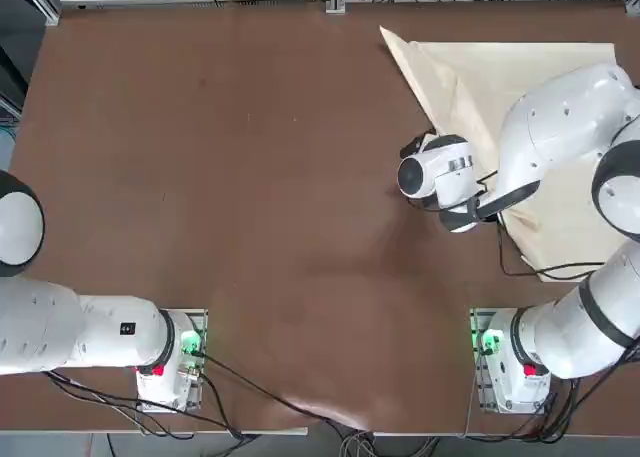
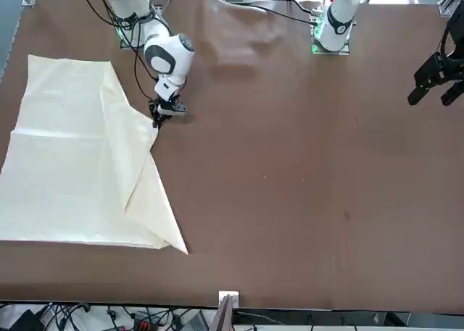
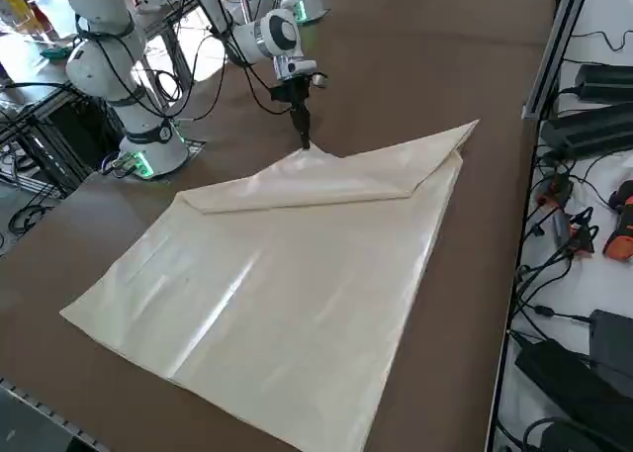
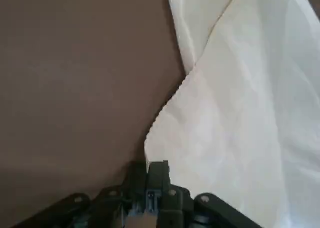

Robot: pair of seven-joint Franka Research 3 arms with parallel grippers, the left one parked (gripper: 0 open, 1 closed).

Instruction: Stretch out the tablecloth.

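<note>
The cream-beige tablecloth (image 1: 480, 77) lies on the right side of the brown table (image 1: 250, 177), with its inner edge folded back over itself into a long triangular flap (image 2: 148, 193). My right gripper (image 2: 154, 121) points down at the flap's middle edge and is shut on the tablecloth there. In the right side view the gripper (image 3: 305, 143) meets a small raised peak of the tablecloth (image 3: 287, 274). The wrist view shows the shut fingers (image 4: 157, 170) pressed together at the serrated edge of the tablecloth (image 4: 240, 113).
Bare brown table stretches to the left of the cloth. The parked left arm (image 1: 60, 322) sits at the near left, its black hand (image 2: 438, 77) above the table. Cables and power bricks (image 3: 584, 126) lie on a shelf past the table's far edge.
</note>
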